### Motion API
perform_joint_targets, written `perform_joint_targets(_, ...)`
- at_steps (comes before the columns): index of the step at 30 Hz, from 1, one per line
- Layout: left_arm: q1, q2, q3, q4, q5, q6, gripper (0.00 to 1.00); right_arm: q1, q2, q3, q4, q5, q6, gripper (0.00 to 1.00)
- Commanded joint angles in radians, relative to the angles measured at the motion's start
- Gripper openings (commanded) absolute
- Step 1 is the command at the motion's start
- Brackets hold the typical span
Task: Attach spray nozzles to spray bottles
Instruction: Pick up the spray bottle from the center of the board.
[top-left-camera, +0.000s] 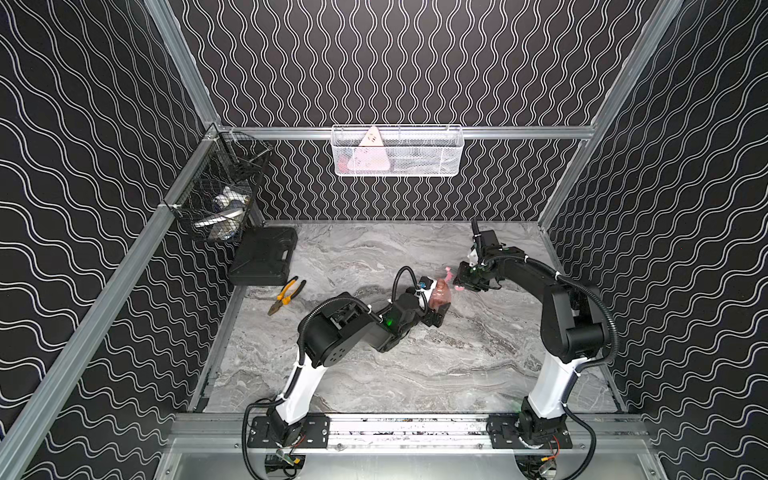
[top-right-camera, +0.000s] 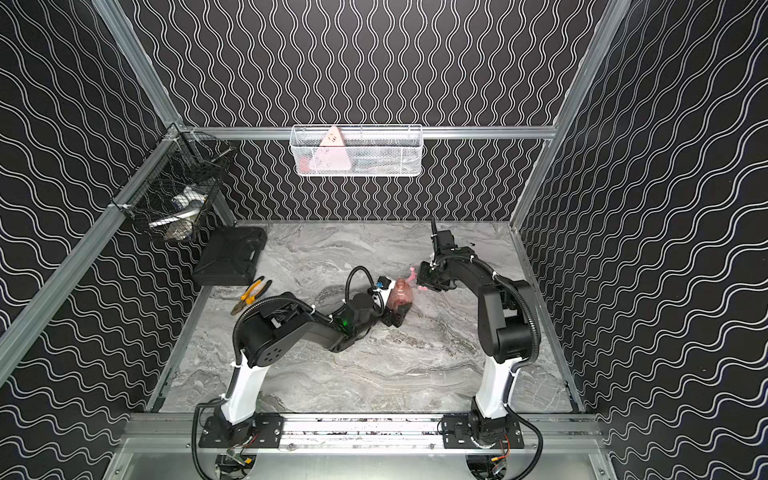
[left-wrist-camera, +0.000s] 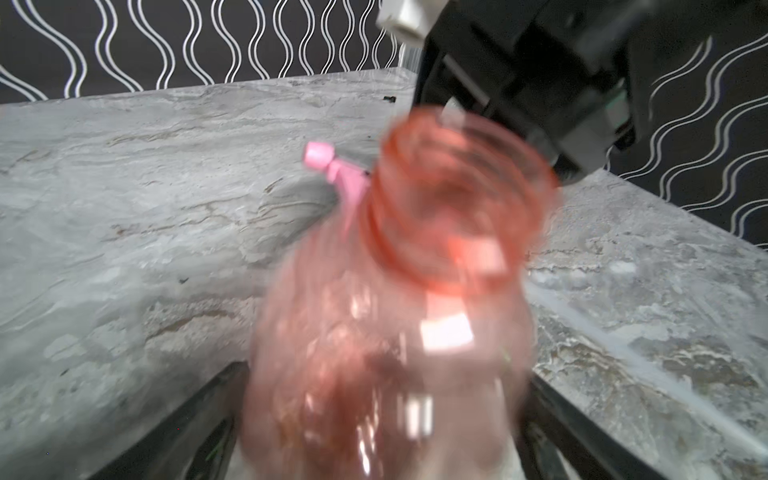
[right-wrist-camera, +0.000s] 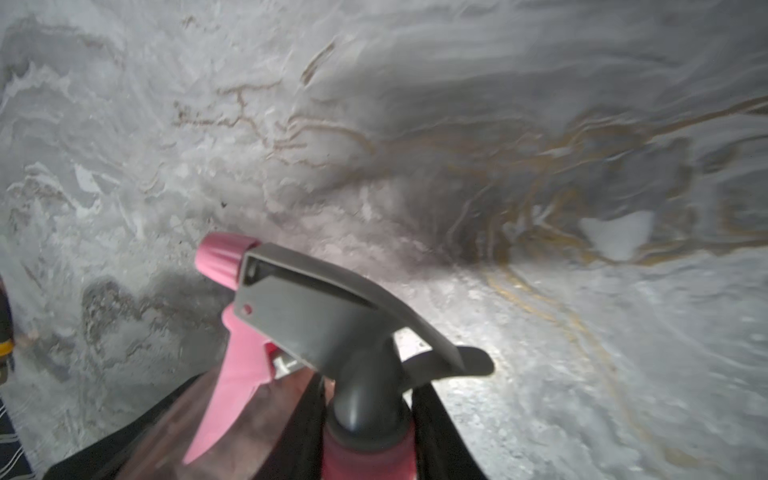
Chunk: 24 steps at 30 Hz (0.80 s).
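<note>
The translucent pink spray bottle (top-left-camera: 441, 296) (top-right-camera: 402, 296) is tilted above the marble table, its bulbous body between the fingers of my left gripper (top-left-camera: 436, 312) (top-right-camera: 397, 312), which is open around it. In the left wrist view the spray bottle (left-wrist-camera: 386, 332) is blurred and its open threaded neck points toward the right arm, with the left gripper (left-wrist-camera: 386, 374) on both sides of it. My right gripper (top-left-camera: 463, 283) (top-right-camera: 426, 283) (right-wrist-camera: 370, 386) is shut on the pink collar of the spray nozzle (top-left-camera: 449, 274) (top-right-camera: 412, 274) (left-wrist-camera: 328, 166) (right-wrist-camera: 316, 316). The nozzle has a grey body, a pink tip and a pink trigger, and sits just beyond the bottle's neck, apart from it.
Yellow-handled pliers (top-left-camera: 286, 296) and a black case (top-left-camera: 264, 255) lie at the table's left. A black wire basket (top-left-camera: 220, 195) hangs on the left wall. On the back wall a white mesh basket (top-left-camera: 436, 151) holds a pale pink triangular plate (top-left-camera: 370, 156).
</note>
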Motion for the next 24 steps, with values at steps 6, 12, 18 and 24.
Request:
perform_joint_targets(6,0.003,0.007,0.034,-0.043,0.055,0.026,0.98,0.008,0.0,-0.012,0.034,-0.059,-0.022,0.32)
perform_joint_targets(12,0.001,0.009,0.002,-0.011,0.042,0.026,0.9,0.008,-0.003,-0.013,0.03,-0.042,-0.018,0.32)
perform_joint_targets(18,0.001,0.013,-0.02,0.021,0.025,0.029,0.8,0.008,0.001,-0.016,0.033,-0.049,-0.008,0.32)
perform_joint_targets(24,0.001,-0.003,-0.043,0.048,0.031,0.028,0.81,0.008,-0.002,-0.012,0.023,-0.014,-0.001,0.32)
